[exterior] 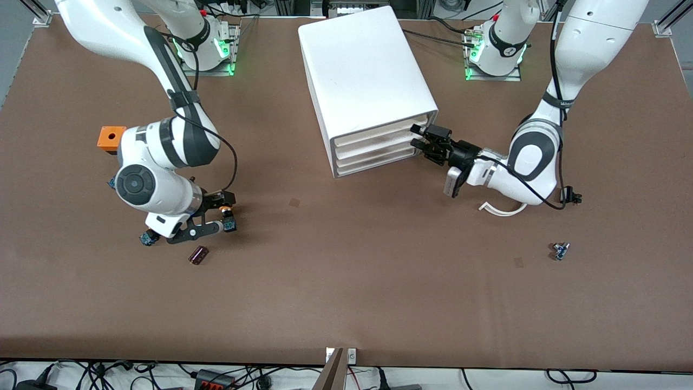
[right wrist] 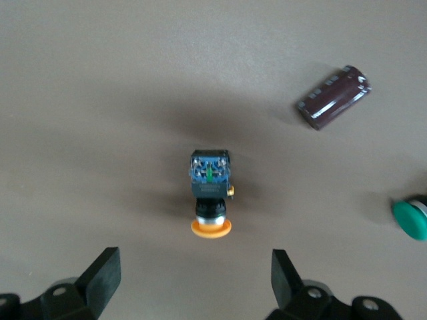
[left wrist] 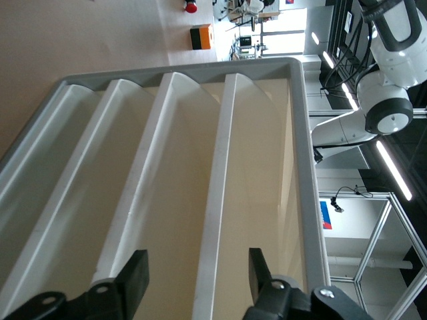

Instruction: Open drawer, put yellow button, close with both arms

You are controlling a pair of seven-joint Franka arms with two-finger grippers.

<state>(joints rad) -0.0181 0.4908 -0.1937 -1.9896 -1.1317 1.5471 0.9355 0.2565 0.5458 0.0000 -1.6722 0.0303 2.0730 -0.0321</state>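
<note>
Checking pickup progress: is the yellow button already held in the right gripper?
No, the yellow-capped push button lies on the brown table below the right gripper's open fingers, untouched.

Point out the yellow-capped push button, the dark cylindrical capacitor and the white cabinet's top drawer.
yellow-capped push button (right wrist: pixel 211 228), right wrist view, on its cap
dark cylindrical capacitor (right wrist: pixel 333 97), right wrist view, mid-body
white cabinet's top drawer (exterior: pixel 387 129), front view, its front edge

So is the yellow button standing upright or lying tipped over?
Tipped over. In the right wrist view the yellow button lies on its side on the table, the cap facing sideways and the blue base showing.
</note>
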